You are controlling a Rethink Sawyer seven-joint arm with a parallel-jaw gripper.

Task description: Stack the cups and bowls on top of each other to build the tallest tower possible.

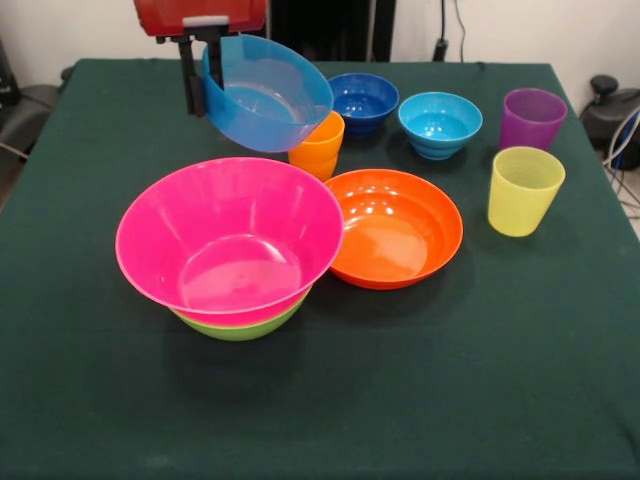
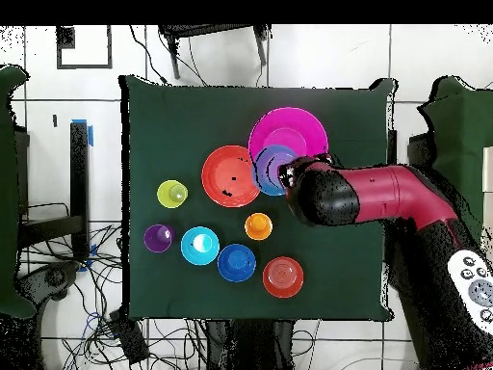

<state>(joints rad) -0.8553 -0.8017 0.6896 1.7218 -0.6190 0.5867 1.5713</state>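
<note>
My gripper is shut on the rim of a translucent blue bowl, which hangs tilted in the air behind the big pink bowl. The pink bowl is nested in the lime green bowl, and together they form the tower's base. In the overhead view the blue bowl overlaps the edge of the pink bowl, with the gripper beside it. An orange cup stands just behind the held bowl. The yellow cup and purple cup stand at the right.
A shallow orange bowl lies right of the pink bowl, nearly touching it. A dark blue bowl and a cyan bowl sit at the back. A small orange bowl stands near the table edge by the robot's base.
</note>
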